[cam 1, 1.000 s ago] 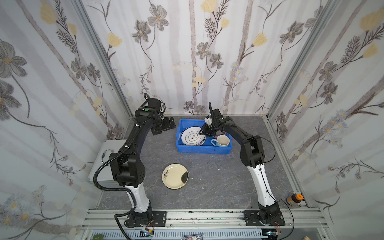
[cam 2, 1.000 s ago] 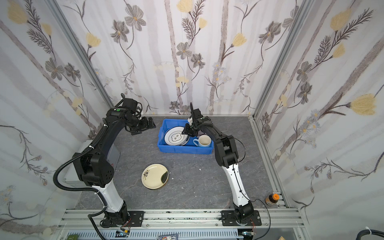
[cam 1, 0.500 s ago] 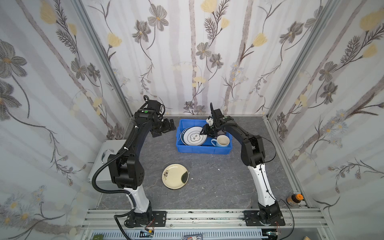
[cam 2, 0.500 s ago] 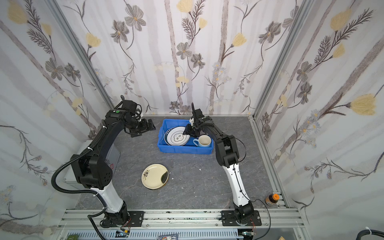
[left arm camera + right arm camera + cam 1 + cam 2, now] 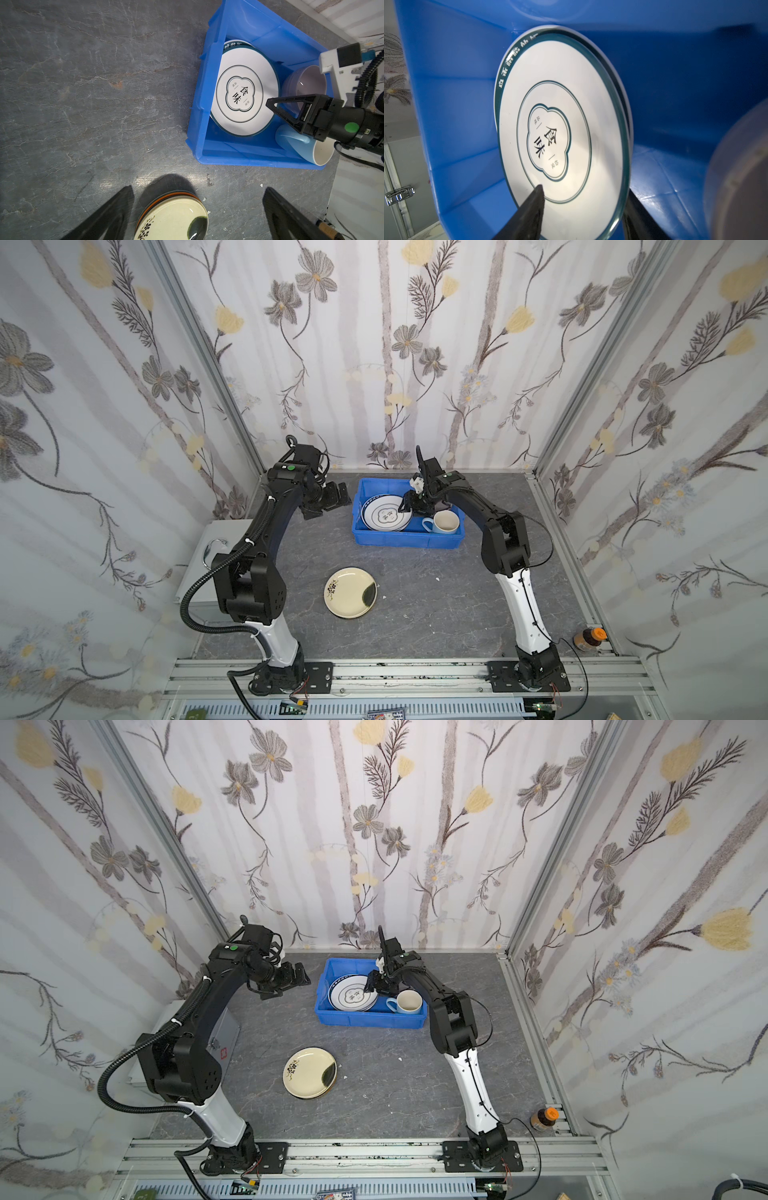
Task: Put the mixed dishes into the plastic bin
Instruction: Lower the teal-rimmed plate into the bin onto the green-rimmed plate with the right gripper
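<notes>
Both tip downward — left claw [image 5: 338, 497] spread empty beside bin [image 5: 405, 540], right claw [image 5: 583, 191] parted astride white plate [image 5: 384, 514].

light: bright, even, overhead | shadows: soft | glare: cream plate [image 5: 172, 220] sheen | blur: lilac bowl [image 5: 737, 176] close-up | top views: sharp

Lilac bowl [image 5: 737, 170]: blurred, cut off by the frame edge. Cream plate [image 5: 174, 220]: partly cut off; the stacked plates [image 5: 174, 193] beneath show rims only.
</notes>
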Controlling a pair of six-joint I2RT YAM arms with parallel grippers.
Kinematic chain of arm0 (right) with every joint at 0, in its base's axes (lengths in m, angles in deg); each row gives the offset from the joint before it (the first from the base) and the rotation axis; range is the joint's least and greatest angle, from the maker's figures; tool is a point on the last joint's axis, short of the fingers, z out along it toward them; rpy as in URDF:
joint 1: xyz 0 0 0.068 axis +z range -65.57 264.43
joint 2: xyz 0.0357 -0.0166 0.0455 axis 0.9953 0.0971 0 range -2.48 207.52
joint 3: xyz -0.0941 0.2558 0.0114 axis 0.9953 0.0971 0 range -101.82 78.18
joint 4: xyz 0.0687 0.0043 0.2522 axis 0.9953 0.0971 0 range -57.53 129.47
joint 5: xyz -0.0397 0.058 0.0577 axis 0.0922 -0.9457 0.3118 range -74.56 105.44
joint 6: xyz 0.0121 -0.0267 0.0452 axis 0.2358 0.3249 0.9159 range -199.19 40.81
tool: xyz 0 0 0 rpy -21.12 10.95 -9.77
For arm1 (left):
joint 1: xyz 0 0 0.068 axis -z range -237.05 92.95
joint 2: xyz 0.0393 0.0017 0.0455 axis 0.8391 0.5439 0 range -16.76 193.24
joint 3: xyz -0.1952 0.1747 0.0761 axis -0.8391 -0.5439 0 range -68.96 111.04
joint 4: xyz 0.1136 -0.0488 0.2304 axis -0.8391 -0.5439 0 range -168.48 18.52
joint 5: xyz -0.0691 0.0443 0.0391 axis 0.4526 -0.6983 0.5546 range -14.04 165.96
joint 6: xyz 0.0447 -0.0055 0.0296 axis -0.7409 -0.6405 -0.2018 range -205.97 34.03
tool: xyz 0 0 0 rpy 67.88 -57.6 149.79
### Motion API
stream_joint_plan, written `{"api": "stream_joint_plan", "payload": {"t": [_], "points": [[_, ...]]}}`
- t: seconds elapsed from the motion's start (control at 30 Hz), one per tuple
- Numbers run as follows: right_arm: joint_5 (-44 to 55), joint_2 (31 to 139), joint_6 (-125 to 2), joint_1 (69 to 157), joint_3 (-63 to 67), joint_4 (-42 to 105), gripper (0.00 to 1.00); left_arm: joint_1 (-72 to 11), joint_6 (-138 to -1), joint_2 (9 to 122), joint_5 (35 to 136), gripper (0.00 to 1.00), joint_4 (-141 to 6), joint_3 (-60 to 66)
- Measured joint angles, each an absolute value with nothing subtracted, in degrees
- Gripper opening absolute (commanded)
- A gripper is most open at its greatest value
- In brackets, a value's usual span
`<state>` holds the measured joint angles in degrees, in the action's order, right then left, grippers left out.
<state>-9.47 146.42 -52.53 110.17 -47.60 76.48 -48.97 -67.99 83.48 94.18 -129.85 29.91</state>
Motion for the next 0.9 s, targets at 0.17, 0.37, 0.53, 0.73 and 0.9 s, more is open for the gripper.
{"api": "stream_joint_plan", "payload": {"t": [0.17, 0.37, 0.53, 0.73, 0.9], "points": [[-9.5, 146.4, -52.7, 110.5, -47.6, 76.0, 0.59, -49.0, -68.0, 83.5, 94.2, 1.00, -129.7, 29.7], [-9.4, 146.5, -52.2, 110.3, -47.6, 74.2, 0.60, -49.0, -68.0, 83.5, 94.2, 1.00, -129.6, 29.6], [-9.6, 146.9, -51.1, 110.1, -47.7, 72.2, 0.62, -49.0, -68.2, 83.5, 94.2, 1.00, -129.6, 29.6], [-9.4, 146.9, -50.8, 109.9, -47.9, 71.3, 0.63, -49.0, -68.2, 83.9, 94.2, 1.00, -129.5, 29.6], [-6.9, 146.0, -52.4, 109.6, -47.9, 73.1, 0.64, -49.0, -68.2, 84.1, 94.5, 1.00, -128.7, 29.6]]}}
